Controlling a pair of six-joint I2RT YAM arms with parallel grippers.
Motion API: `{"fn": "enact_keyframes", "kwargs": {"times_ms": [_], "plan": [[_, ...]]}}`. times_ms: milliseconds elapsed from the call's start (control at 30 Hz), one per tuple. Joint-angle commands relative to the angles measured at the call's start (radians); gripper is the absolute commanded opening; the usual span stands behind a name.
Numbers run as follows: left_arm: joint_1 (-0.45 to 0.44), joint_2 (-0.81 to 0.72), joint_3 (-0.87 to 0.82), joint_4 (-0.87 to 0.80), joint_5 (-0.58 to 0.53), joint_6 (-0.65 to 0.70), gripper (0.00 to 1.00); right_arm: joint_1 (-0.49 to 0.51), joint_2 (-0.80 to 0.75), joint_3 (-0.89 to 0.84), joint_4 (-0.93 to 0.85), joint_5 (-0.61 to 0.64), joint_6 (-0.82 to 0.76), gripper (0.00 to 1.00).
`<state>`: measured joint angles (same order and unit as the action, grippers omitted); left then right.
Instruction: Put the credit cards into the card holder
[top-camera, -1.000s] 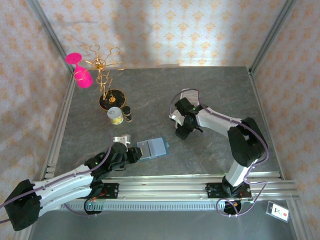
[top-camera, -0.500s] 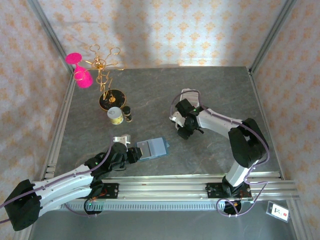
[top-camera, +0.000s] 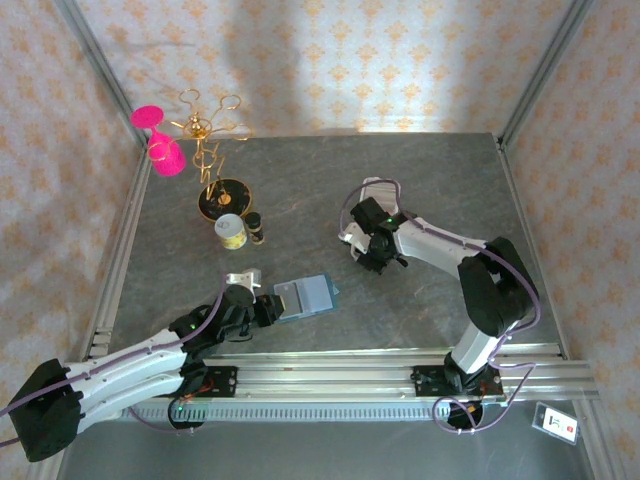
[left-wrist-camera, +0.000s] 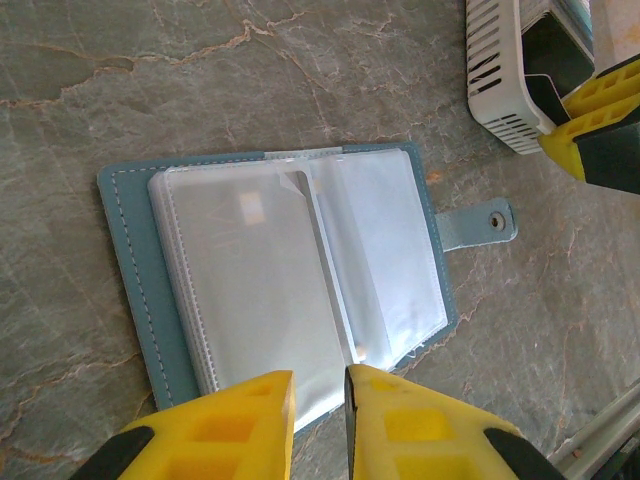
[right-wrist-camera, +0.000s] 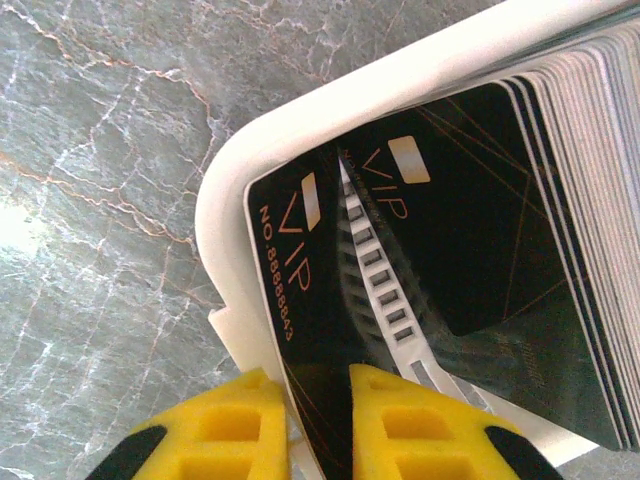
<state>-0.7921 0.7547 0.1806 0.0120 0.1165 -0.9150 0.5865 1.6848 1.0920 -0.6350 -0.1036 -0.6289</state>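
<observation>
The credit cards (right-wrist-camera: 520, 200) stand on edge in a packed row inside a white tray (right-wrist-camera: 330, 105), pale edges striping the far side and black faces with gold "VIP" lettering towards the wrist camera. The front card (right-wrist-camera: 290, 300) leans away from the row, opening a wedge that shows the tray's slotted floor. The right pincer (right-wrist-camera: 320, 390) is pinching this front card, one yellow finger on each face of its lower part. The right arm rises from its base at the near right, bends at the elbow, and runs its forearm leftwards to the tray near the middle of the table (top-camera: 300, 180).

Well apart, nearer the arms and left of centre, the card holder (left-wrist-camera: 280, 290) lies open and flat, a teal cover with pale stitching. On top sit its clear sleeves (left-wrist-camera: 380, 250), glossy blue-grey. Its clasp tab (left-wrist-camera: 480, 222) sticks out to the side with a small metal stud. The left pincer (left-wrist-camera: 320, 390) has its fingers part open, hovering over the holder's near edge. The left arm lies low, stretched from the near left corner towards the holder.

A gold wire stand (top-camera: 212, 150) and a small jar (top-camera: 231, 232) stand at the far left.
</observation>
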Motion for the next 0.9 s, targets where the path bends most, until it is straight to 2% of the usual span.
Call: {"fn": "enact_keyframes", "kwargs": {"times_ms": [0,400,867], "plan": [[-0.004,-0.007,0.008,0.009,-0.001,0.002,0.21,0.003,-0.038,0.015,-0.014,0.005,0.011,0.14],[-0.005,-0.006,0.014,0.012,-0.001,-0.001,0.21,0.004,-0.069,0.034,-0.005,0.003,0.014,0.13],[-0.005,-0.008,0.015,0.010,0.000,-0.004,0.21,0.004,-0.070,0.019,-0.007,-0.037,0.017,0.22]]}}
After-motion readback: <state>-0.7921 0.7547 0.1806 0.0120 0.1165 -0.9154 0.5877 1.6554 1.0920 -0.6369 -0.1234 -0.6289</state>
